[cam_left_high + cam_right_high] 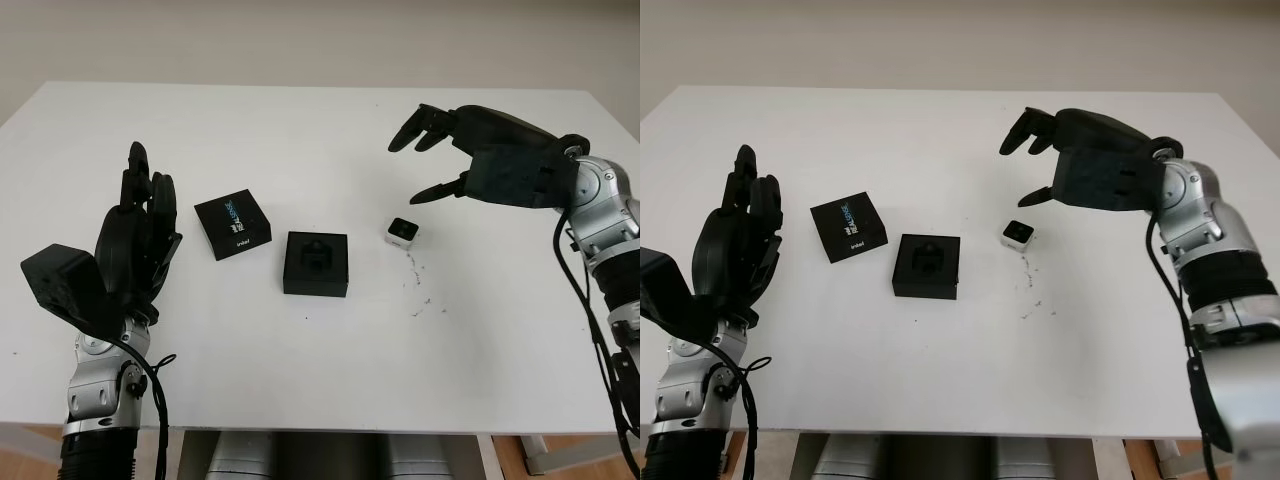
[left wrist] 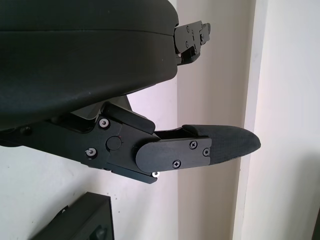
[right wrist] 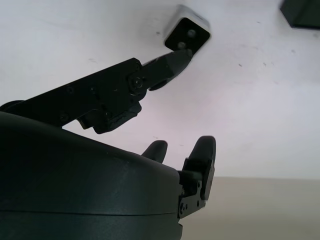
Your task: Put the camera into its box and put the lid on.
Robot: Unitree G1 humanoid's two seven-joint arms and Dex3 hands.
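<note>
The right hand (image 1: 440,160) is held open above the table (image 1: 300,130), nothing grasped. The camera (image 1: 402,232), a small white cube with a black face, is seen just below and in front of its thumb, apart from it. Further toward the left hand, the open box (image 1: 316,263) is placed, then the lid (image 1: 233,225). The left hand (image 1: 140,235) is raised at the table's near left, open, nothing held.

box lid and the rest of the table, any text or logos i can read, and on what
Box lid: blue and white print along its top, too blurred to read; a small white word near one edge, "intel".
Open box: no text visible.
Camera: no text visible.
</note>
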